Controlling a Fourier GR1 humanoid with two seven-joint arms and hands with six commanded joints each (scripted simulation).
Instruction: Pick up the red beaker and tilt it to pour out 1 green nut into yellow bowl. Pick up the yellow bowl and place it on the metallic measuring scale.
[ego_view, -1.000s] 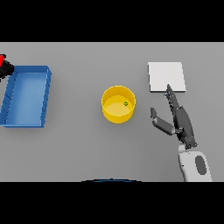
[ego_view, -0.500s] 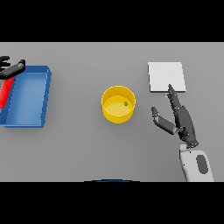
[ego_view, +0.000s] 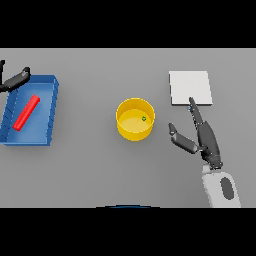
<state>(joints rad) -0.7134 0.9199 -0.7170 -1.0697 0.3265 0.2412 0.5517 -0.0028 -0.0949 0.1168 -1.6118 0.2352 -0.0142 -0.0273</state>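
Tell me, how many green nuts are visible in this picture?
1. The green nut lies inside the yellow bowl, near its right wall. No others show; the red beaker might hide some.

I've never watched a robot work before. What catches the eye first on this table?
The yellow bowl at the middle, with a small green nut inside. To its left, a red beaker lies in a blue tray. On the right, the open right hand rests just below a white metallic measuring scale.

Evenly and softly lit from above; no glare on the grey bench (ego_view: 100, 170); only faint, short shadows; uniformly soft focus; no edge distortion.
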